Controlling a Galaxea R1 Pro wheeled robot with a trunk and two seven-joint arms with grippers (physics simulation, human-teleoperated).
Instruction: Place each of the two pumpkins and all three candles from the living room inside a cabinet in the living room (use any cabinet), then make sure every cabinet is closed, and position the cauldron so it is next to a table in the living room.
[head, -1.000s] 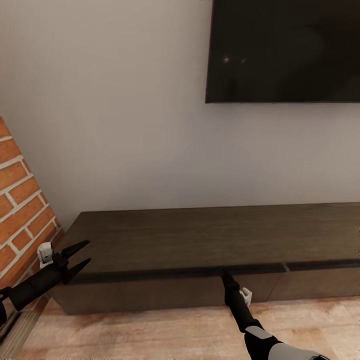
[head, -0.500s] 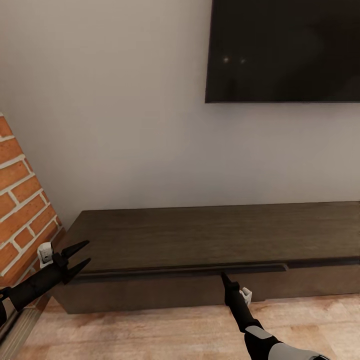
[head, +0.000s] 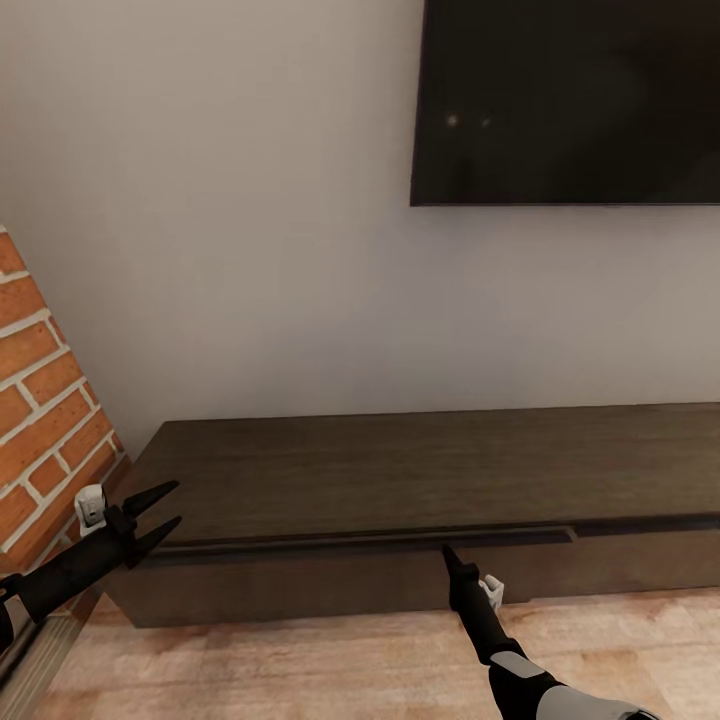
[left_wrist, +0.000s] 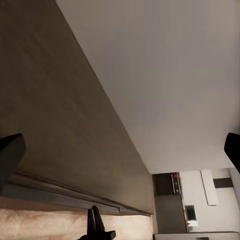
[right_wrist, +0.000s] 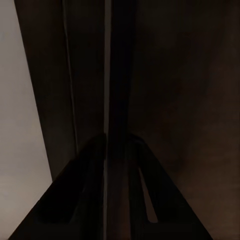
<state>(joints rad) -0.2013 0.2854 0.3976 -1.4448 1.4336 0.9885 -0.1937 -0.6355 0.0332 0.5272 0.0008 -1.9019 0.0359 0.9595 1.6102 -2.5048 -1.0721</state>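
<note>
The long, low, dark brown cabinet runs along the wall. Its left drawer front stands out a sliver, its top lip showing as a thin ledge. My right gripper is shut on that lip near the drawer's right end. In the right wrist view the lip runs as a dark strip between the nearly closed fingers. My left gripper hangs open and empty by the cabinet's left end, jaws spread wide over the cabinet top. The pumpkins, candles and cauldron are out of view.
A black wall-mounted screen hangs above the cabinet at the right. A brick wall slants in at the left, close to my left arm. Pale wood floor lies in front of the cabinet.
Over the last second the left drawer front slid out slightly, so a thin lip now shows along its top. The view shifted a little. Both arms look still since then.
</note>
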